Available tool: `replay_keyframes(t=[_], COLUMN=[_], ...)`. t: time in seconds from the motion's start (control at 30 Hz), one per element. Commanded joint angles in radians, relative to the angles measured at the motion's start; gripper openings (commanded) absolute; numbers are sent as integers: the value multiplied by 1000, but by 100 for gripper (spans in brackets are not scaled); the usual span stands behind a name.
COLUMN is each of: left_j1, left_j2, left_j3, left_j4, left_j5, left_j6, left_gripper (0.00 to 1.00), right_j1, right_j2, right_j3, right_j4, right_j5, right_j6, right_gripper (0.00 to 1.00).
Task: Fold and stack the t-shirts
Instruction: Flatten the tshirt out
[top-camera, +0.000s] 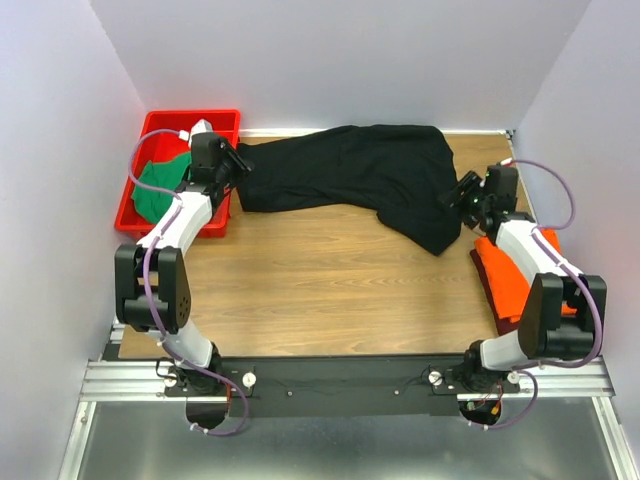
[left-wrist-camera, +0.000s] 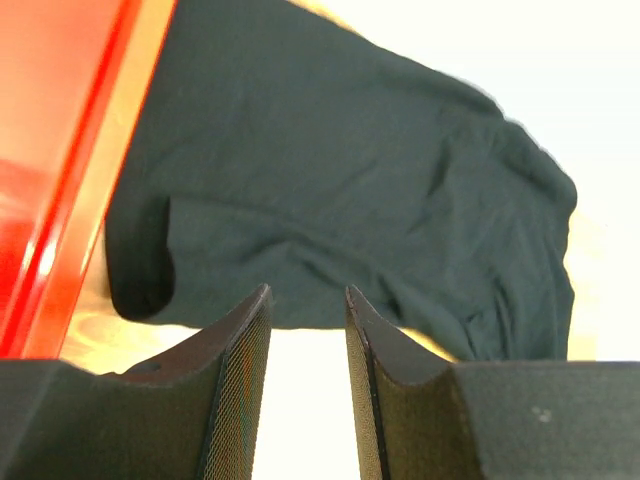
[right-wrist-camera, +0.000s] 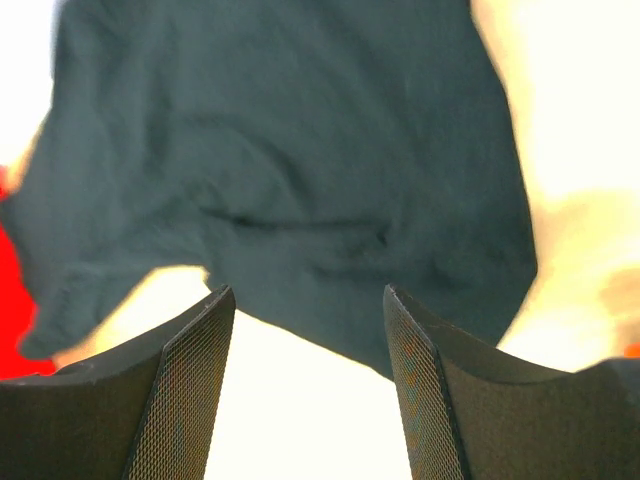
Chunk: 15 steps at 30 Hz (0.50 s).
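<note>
At the near right of the table (top-camera: 330, 290), the orange shirt (top-camera: 505, 285) lies in what looks like a folded pile, partly under the right arm. Farther in, the black shirt (top-camera: 370, 170) sprawls rumpled across the far half of the wood. Its left edge is just beside the tray (top-camera: 215, 118), and one lobe trails toward the near right. The left gripper (top-camera: 238, 163) hovers at its left end and the right gripper (top-camera: 462, 196) at its right end. In both wrist views the fingers stand apart with nothing between them, and the cloth lies beyond the tips. At the far left, the green shirt (top-camera: 155, 195) sits bunched in the tray.

The black shirt should handle as light, limp cloth: not fragile, but it would sag, drag and crease rather than hold a shape. Its two outer ends, at a hem or shoulder edge, look like the best places to pinch, so it can be drawn taut between the arms. A grab at mid-body would likely gather several layers. The cloth is thin, so the tips probably need to reach the wood.
</note>
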Motion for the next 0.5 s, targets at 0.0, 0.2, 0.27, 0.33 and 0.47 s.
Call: replay_keyframes(t=[0.0, 0.2, 0.27, 0.33, 0.47], left_j1=[-31, -66, -86, -109, -141], left_j2=[-11, 139, 220, 277, 409], left_j3=[55, 236, 320, 377, 497], left_j4=[-178, -314, -365, -403, -472], left_j5=[-224, -330, -367, -411, -456], left_j6=[42, 60, 72, 75, 69], left_gripper=[43, 42, 42, 42, 42], right_j1=[60, 154, 159, 160, 162], right_j2=[-38, -58, -70, -85, -82], right_j3=[-66, -165, -195, -209, -234], right_j4=[-66, -58, -50, -46, -46], right_j5=[63, 129, 129, 128, 153], right_j6=[-24, 21, 22, 19, 5], right_gripper=[68, 67, 67, 67, 68])
